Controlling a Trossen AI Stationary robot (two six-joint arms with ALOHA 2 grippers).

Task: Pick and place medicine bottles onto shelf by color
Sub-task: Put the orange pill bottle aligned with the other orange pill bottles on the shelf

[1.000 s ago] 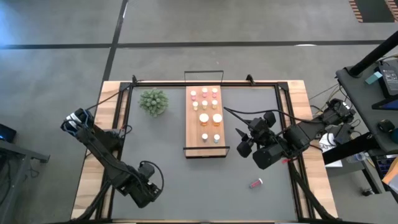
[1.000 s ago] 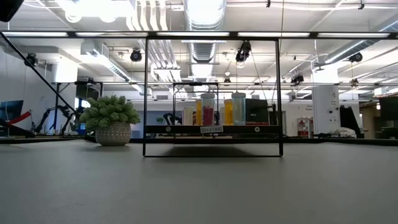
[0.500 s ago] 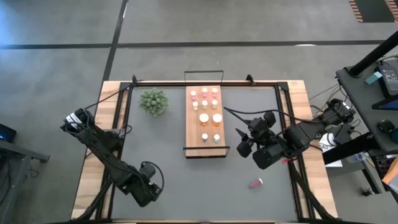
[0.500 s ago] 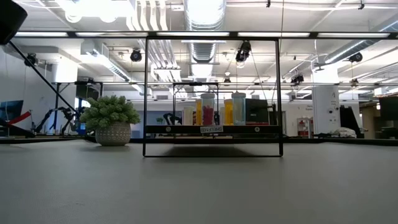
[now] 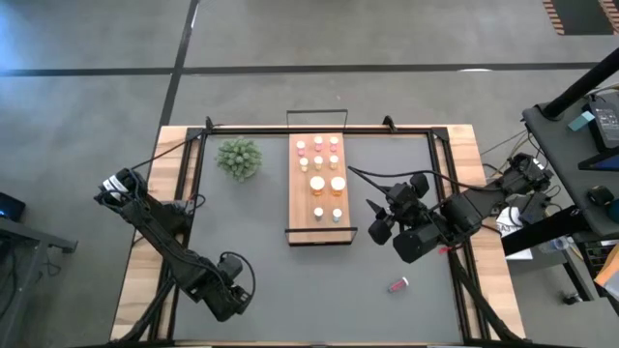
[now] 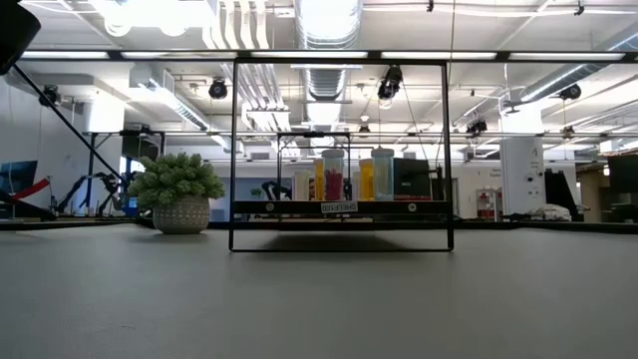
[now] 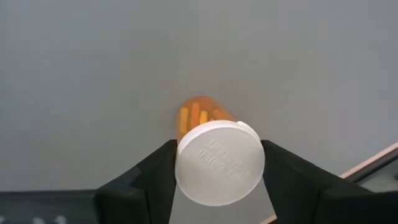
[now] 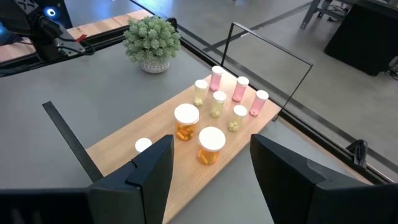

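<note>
An orange white-capped medicine bottle (image 7: 214,155) is held clamped in the left gripper (image 5: 230,290) — well short of the light-wood shelf (image 5: 300,198); carrying to the orange group is judged next. The right gripper (image 8: 211,180) is held open beside the shelf, empty.

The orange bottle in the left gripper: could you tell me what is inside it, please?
Through the orange bottle wall, orange capsule-like pieces show. Its white cap, clamped in the left gripper, covers the rest, so the amount is unclear.

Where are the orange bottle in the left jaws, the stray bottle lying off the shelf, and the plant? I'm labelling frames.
orange bottle (image 7: 219,163): left wrist view, on its white cap.
stray bottle (image 5: 397,285): high view, on its body.
plant (image 5: 239,158): high view, on its foliage.
</note>
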